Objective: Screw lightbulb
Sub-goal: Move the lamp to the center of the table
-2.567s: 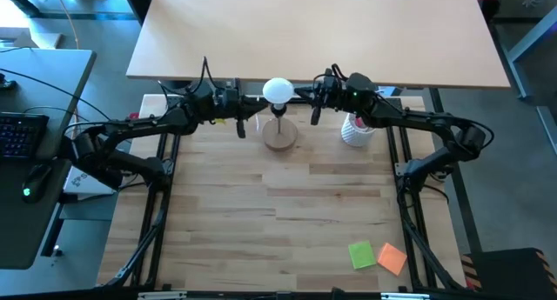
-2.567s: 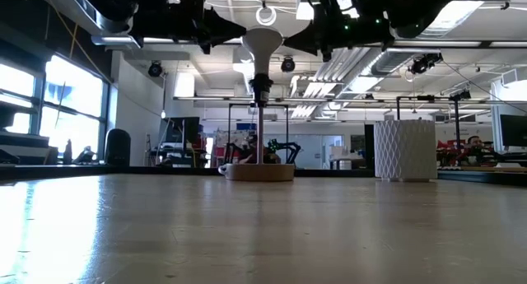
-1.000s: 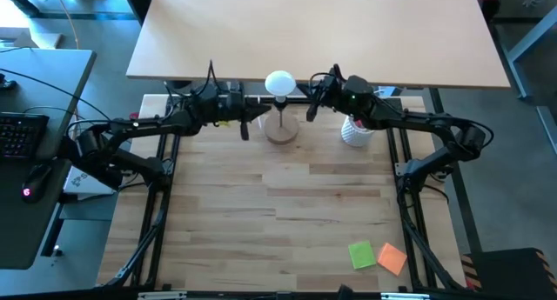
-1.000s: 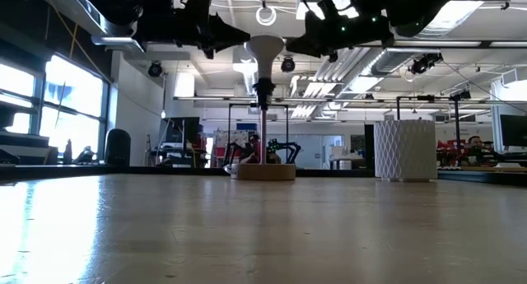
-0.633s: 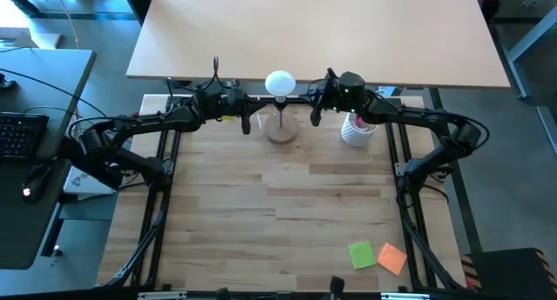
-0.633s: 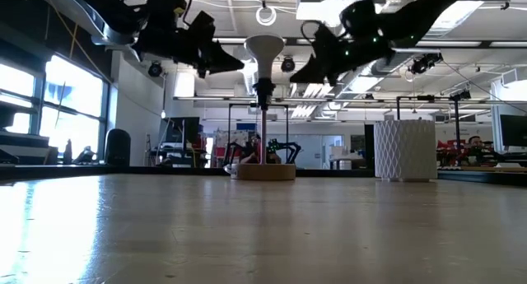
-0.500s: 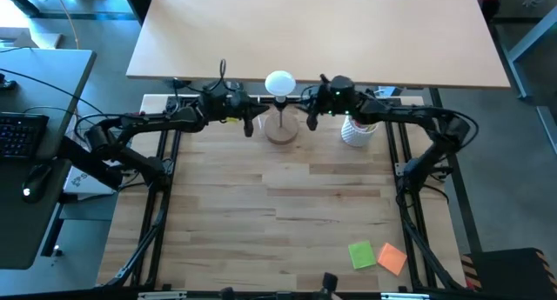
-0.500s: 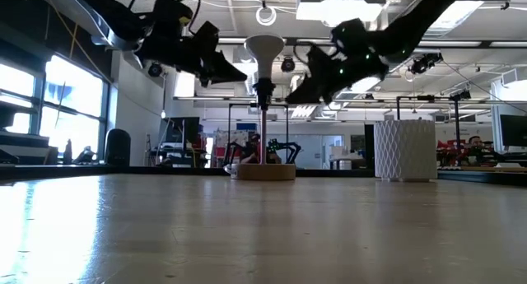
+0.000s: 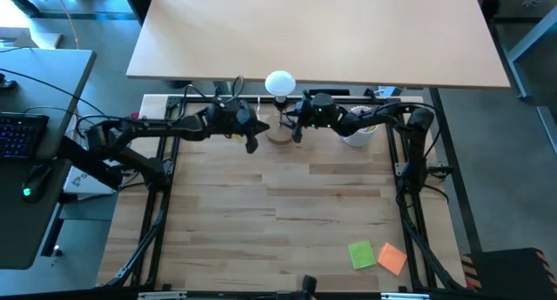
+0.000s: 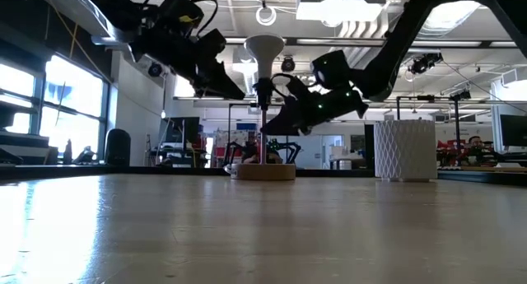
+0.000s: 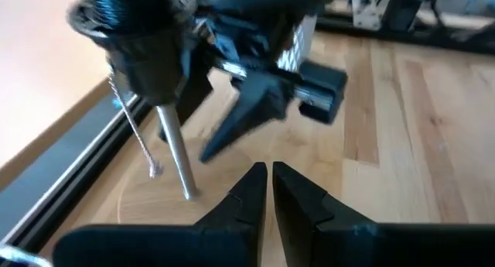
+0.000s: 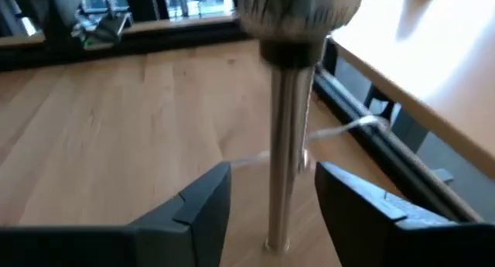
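Observation:
The white lightbulb (image 9: 278,82) (image 10: 264,47) stands upright, its narrow end in the black socket (image 10: 263,90) on the lamp's thin pole (image 12: 282,166). The pole rises from a round wooden base (image 10: 263,171). My right gripper (image 12: 272,174) (image 10: 276,123) is open. Its fingers stand on either side of the pole below the socket, apart from it. My left gripper (image 11: 269,170) (image 10: 239,93) is shut, tilted down beside the pole on the lamp's left, touching nothing.
A white ribbed cup (image 9: 357,131) (image 10: 403,150) stands just right of the lamp base, behind my right arm. Green (image 9: 362,255) and orange (image 9: 392,258) sticky notes lie at the near right. A large desk (image 9: 313,30) borders the far edge.
Both grippers have come down from beside the bulb and tipped downward. The right one has sunk farther, to the pole below the socket. The left has dropped too. The bulb has stayed in the socket.

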Motion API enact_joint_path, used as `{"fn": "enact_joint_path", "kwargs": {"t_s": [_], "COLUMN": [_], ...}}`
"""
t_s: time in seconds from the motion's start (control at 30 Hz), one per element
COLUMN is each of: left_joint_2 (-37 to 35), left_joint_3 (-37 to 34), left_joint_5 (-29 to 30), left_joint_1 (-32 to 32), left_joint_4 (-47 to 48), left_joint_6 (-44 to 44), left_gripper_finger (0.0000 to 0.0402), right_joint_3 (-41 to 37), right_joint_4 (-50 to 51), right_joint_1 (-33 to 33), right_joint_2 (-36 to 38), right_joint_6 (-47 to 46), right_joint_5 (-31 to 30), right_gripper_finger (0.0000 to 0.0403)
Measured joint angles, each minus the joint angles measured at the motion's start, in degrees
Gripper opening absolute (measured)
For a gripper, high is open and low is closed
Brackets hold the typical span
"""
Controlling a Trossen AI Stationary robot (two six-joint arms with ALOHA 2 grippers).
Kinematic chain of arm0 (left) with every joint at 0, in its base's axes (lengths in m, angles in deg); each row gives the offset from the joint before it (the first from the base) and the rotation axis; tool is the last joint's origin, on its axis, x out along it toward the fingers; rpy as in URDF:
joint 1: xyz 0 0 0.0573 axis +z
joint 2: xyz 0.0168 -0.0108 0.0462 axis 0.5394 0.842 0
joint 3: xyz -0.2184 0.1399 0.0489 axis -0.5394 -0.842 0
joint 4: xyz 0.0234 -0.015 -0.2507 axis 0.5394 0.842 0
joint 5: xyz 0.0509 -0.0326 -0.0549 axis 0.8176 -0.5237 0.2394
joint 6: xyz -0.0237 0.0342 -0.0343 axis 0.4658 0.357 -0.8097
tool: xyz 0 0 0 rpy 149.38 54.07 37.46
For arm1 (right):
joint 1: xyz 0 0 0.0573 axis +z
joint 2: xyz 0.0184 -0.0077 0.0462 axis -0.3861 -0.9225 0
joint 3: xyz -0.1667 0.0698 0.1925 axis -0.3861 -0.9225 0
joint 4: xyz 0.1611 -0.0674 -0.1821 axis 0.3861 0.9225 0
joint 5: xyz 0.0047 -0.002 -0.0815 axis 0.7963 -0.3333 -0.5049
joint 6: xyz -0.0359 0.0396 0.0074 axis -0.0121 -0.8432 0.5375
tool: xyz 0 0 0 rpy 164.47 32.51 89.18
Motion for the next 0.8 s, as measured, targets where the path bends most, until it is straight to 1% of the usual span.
{"fn": "enact_joint_path", "kwargs": {"t_s": [0.1,0.3,0.37,0.4,0.57,0.8], "left_joint_2": [-0.1,-0.1,-0.1,-0.1,-0.4,-4.0], "left_joint_3": [0.0,0.0,0.0,0.0,0.0,-0.6], "left_joint_5": [4.5,12.8,15.9,17.4,24.8,30.8], "left_joint_1": [-3.1,-8.4,-9.9,-10.6,-13.2,-15.9], "left_joint_4": [1.0,1.1,1.2,1.4,3.8,10.1], "left_joint_6": [0.0,-0.2,-0.2,-0.2,-1.7,-4.1], "left_gripper_finger": [0.0021,0.0021,0.0021,0.0021,0.0021,0.0021], "right_joint_3": [0.0,0.0,0.0,0.0,0.0,0.0], "right_joint_4": [-1.8,-2.6,-2.6,-2.6,-2.7,-2.3], "right_joint_1": [0.4,0.6,0.8,0.9,2.1,6.2], "right_joint_2": [0.0,0.0,0.0,0.0,0.0,0.0], "right_joint_6": [-0.6,-1.3,-1.3,-1.1,-1.6,-1.6], "right_joint_5": [-0.5,-0.6,-0.7,-0.6,-1.0,0.2], "right_gripper_finger": [0.0149,0.0038,0.0016,0.0014,0.0032,0.0004]}}
